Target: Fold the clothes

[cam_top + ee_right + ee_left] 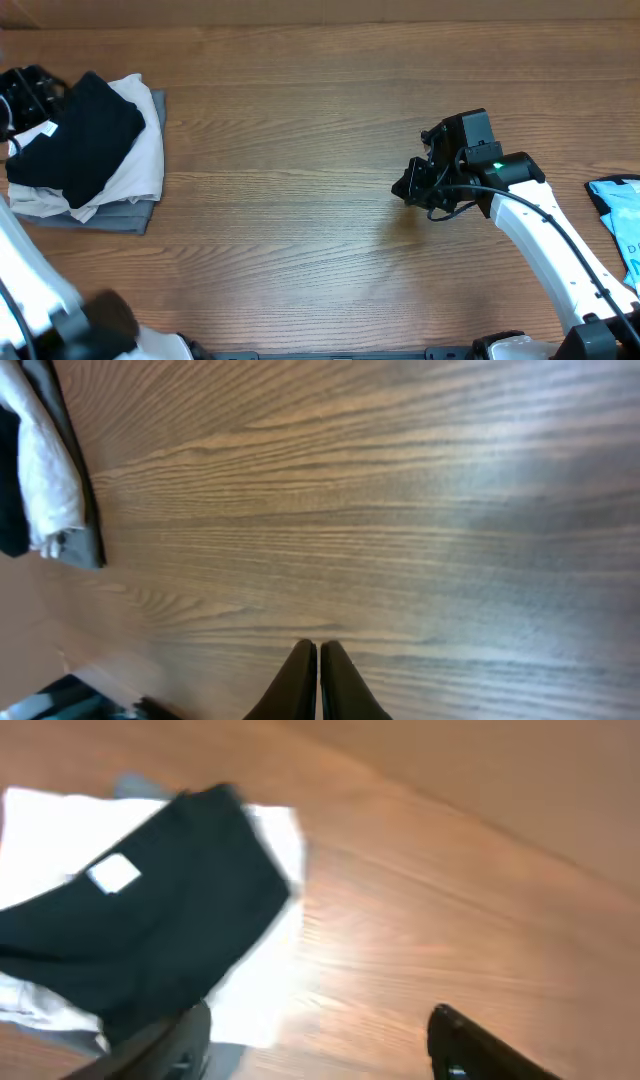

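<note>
**Black T-shirt folded on the pile, left fingers spread high above it**

From where I stood, the black T-shirt [85, 135] lay folded at the far left of the table [300, 150]. It sat on top of an off-white garment [143, 150], its white neck label [113, 873] facing up. The left gripper [318, 1025] was moving fast, high above the shirt's left edge, with its fingers spread and nothing between them. In its own camera the shirt sat ahead of the fingers and off to one side, with the nearer finger well above the cloth.

The right gripper [318, 660] hovered well apart over bare wood, its fingers pressed together and empty. A light blue printed item [620, 215] lay beyond it at the right edge.

This looked to me like just after the letting-go step, with the fold all but finished. To do it well, the left arm would want to stay high while moving sideways. That soft fabric would probably drag with any fingertip that brushed the hem, and the fold would come undone.
</note>
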Robot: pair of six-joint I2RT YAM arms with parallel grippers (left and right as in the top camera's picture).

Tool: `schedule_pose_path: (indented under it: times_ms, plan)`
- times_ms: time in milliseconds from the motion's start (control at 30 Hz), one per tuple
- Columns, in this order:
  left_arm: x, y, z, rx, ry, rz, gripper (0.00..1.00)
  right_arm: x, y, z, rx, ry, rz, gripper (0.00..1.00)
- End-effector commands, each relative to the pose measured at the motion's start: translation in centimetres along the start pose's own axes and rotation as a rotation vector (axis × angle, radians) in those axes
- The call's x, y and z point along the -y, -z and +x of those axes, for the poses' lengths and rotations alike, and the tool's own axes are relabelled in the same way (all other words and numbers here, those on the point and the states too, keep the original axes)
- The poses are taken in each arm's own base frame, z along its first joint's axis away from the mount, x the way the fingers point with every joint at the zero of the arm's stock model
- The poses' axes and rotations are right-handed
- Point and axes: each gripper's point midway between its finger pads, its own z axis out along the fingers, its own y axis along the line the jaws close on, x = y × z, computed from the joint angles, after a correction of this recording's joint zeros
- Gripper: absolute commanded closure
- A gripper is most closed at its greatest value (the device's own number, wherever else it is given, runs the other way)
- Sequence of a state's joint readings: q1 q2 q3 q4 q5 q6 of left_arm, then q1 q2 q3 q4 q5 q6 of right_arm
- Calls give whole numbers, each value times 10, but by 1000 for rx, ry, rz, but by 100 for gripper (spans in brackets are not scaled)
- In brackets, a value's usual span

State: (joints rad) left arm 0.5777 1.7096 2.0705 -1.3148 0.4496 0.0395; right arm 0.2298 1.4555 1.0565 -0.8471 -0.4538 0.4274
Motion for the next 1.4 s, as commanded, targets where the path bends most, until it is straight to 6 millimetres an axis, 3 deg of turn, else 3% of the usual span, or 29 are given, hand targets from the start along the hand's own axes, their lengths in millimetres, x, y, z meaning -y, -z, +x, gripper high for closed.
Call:
schedule_pose_path:
  times_ms: [0,133,233,333,367,467,500,533,600,733,1000,1367]
  plan:
    - [70,46,18,37,-216,106,0,-18,23,-20,96,115,-17,93]
    - [113,66,65,-54,-339,94,0,-47,69,-41,257,255,-35,93]
    - [126,73,97,-142,-371,34,0,-63,117,-52,414,307,-12,93]
    - [133,76,122,-214,-418,-26,0,-82,165,-47,541,396,-24,88]
    - [137,77,126,-217,-417,-32,0,-87,177,-43,576,409,-37,81]
    - [153,79,138,-224,-443,-12,0,-96,208,-29,661,441,-70,31]
    - [157,80,142,-227,-442,-2,0,-97,215,-25,682,447,-74,5]
    - [161,82,145,-228,-437,8,0,-98,221,-22,701,451,-77,0]
    - [168,83,150,-233,-451,26,0,-100,231,-14,726,461,-88,0]
    - [173,83,153,-237,-479,30,0,-99,240,-3,740,467,-95,0]
    - [174,79,150,-234,-478,29,0,-85,224,6,651,422,-61,0]
    - [174,78,150,-239,-478,28,0,-78,210,4,594,404,-35,0]
